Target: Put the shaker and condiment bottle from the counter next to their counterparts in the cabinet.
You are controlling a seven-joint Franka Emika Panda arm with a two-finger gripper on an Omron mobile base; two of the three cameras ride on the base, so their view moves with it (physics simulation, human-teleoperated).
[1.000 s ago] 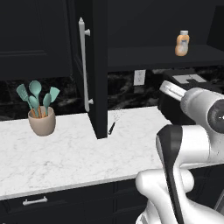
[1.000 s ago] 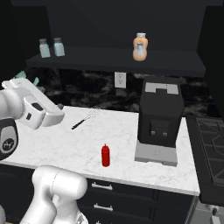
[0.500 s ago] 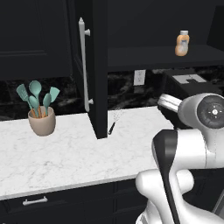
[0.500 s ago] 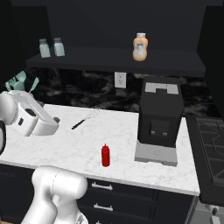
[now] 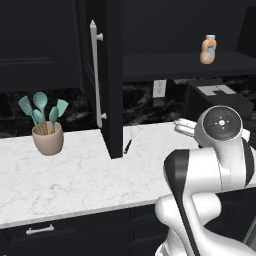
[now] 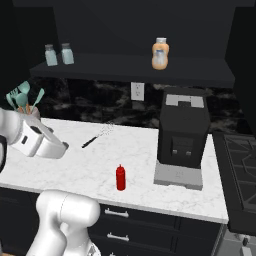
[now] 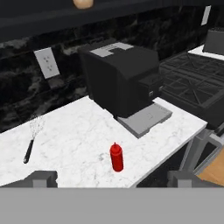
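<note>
While the gripper (image 7: 111, 179) hangs over the counter (image 6: 140, 155) with fingers spread wide and nothing between them, the condiment bottle (image 6: 120, 177) stands upright near the front edge, left of the coffee machine (image 6: 182, 137), and two shakers (image 6: 58, 54) and the orange bottle (image 6: 159, 53) sit on the cabinet shelf (image 6: 130, 67).

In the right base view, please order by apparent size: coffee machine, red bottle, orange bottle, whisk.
1. coffee machine, by far the largest.
2. orange bottle on the shelf.
3. red bottle and whisk: too alike to rank; the whisk is longer but thin.
</note>
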